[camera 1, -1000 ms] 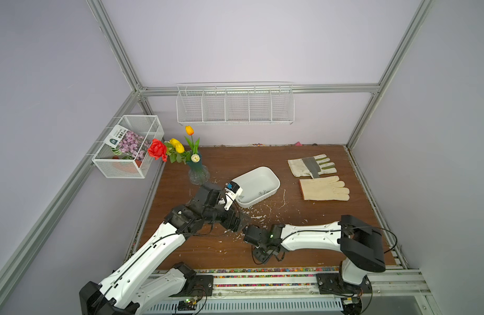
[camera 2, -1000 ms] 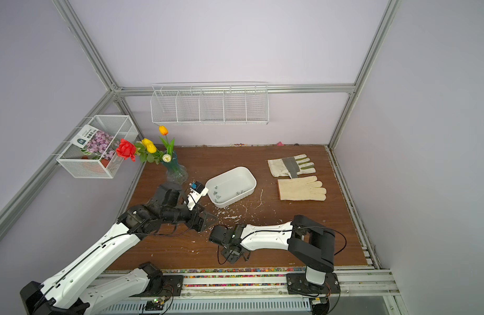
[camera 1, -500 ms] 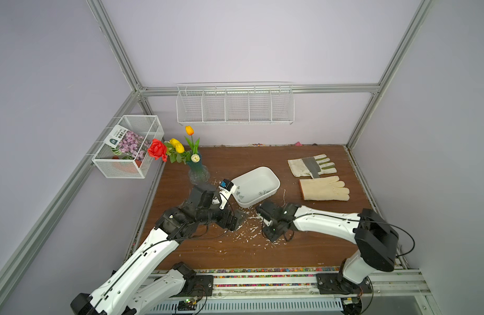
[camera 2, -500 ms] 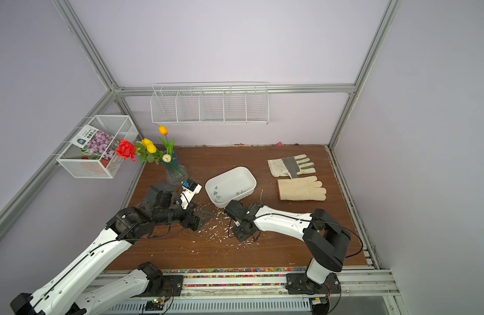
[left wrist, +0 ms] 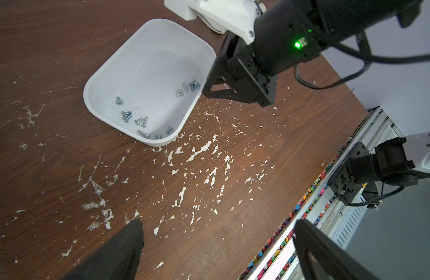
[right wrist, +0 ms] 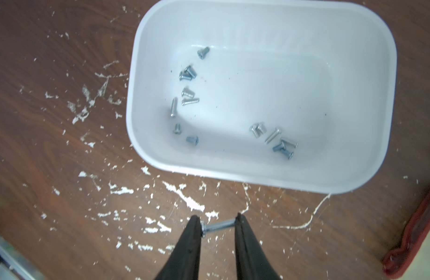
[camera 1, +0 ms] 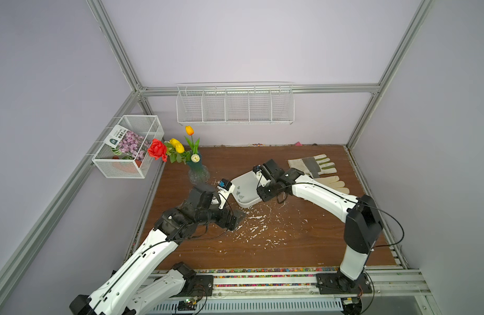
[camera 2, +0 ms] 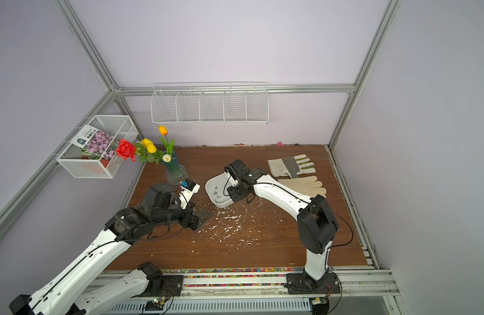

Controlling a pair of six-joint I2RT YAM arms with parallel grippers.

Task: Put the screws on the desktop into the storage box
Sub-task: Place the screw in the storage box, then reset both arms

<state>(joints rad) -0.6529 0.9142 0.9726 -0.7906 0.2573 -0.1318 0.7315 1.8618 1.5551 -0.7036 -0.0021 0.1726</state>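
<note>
We see the right gripper (right wrist: 217, 221) clamped on a screw (right wrist: 221, 225), storage box (right wrist: 257, 180) just ahead, and the left gripper (left wrist: 217, 226) with jaws wide apart.

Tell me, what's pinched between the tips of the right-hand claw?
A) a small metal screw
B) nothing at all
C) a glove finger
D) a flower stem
A: the right wrist view shows a screw bridging the gap between the black fingertips of the right gripper, seen against the desktop.

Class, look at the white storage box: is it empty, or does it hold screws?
Not empty: the storage box has several screws scattered on its floor.
</note>
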